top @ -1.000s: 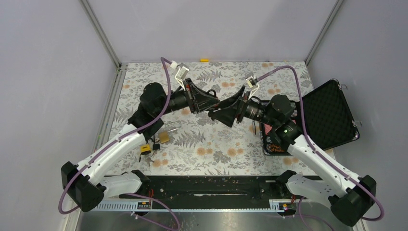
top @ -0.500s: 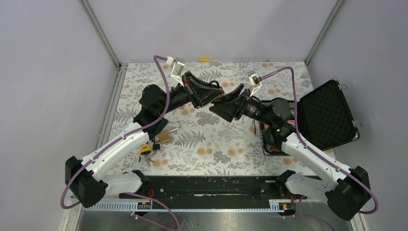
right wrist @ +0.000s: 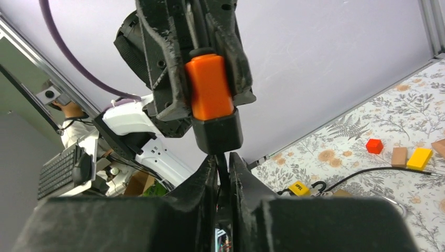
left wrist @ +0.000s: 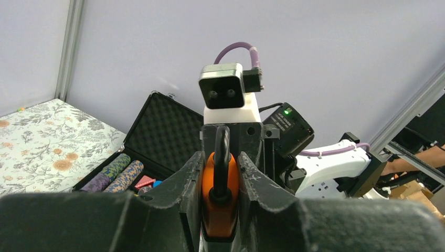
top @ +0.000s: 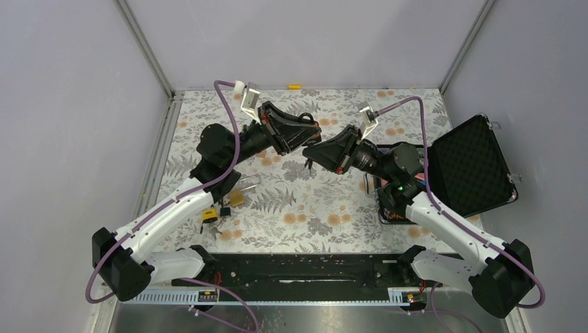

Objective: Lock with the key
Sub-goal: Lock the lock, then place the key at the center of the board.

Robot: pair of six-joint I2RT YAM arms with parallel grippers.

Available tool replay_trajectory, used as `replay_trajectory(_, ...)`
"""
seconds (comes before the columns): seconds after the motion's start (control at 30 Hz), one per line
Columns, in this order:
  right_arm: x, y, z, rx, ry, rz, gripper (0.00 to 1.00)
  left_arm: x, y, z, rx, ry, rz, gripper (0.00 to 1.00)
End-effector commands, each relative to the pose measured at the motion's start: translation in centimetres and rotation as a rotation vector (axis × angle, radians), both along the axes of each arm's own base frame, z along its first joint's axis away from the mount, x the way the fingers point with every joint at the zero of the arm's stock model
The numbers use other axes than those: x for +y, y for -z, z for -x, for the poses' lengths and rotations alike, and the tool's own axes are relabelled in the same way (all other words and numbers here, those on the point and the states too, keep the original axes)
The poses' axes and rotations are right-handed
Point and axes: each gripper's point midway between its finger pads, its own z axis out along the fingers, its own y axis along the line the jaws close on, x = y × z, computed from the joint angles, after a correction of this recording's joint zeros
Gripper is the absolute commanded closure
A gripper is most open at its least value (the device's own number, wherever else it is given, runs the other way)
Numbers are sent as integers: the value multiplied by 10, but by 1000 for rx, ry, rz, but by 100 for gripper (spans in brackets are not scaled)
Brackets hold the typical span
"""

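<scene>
The right tool (right wrist: 223, 160) has just narrowed from wide open onto the key (right wrist: 222, 169) under the orange padlock (right wrist: 209, 89) — which the left tool (left wrist: 221, 160) clamps tight, raised above the tabletop (top: 298, 208) — so turning can probably begin.

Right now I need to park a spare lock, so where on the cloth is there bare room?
Bare cloth lies near middle, between the small padlocks on the left and the open case on the right; the far-left corner is free too. Crowded: mid-table, where the left hand holds the orange padlock and the right hand pinches its key.
</scene>
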Motion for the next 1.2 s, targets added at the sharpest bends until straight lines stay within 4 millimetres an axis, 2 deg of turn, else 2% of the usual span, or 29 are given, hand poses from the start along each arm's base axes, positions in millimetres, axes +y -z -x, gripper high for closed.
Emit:
replay_trajectory(0.0, -2, -17, 5, -37, -12, -21, 98, 17, -47, 17, -126, -10, 129, 100)
replay_trajectory(0.2, 2, 11, 16, -25, -78, 66, 100, 26, -56, 16, -158, -64, 163, 100)
replay_trajectory(0.33, -1, 26, 35, -39, -161, 129, 100, 28, -67, 21, -197, -34, 137, 100)
replay_trajectory(0.5, -4, 32, 61, 1, -308, 137, 100, 37, -63, 5, -134, -28, 139, 100)
replay_trajectory(0.63, -3, 38, 66, 53, -350, 166, 100, 52, -66, -3, -71, 27, 205, 100)
replay_trajectory(0.8, 1, 54, 40, 96, -211, 243, 100, 59, -55, -19, -13, -31, 206, 100)
replay_trajectory(0.87, 2, 59, 33, 123, -184, 256, 100, 60, -47, -28, 12, -77, 177, 100)
replay_trajectory(0.93, 0, 69, 16, 169, -86, 288, 100, 59, -34, -42, 52, -141, 127, 100)
replay_trajectory(1.0, -5, 81, -7, 221, 47, 341, 100, 60, -10, -65, 127, -234, 56, 100)
replay_trajectory(1.17, -38, 112, -81, 369, 443, 452, 100, 56, 93, -129, 381, -426, -175, 100)
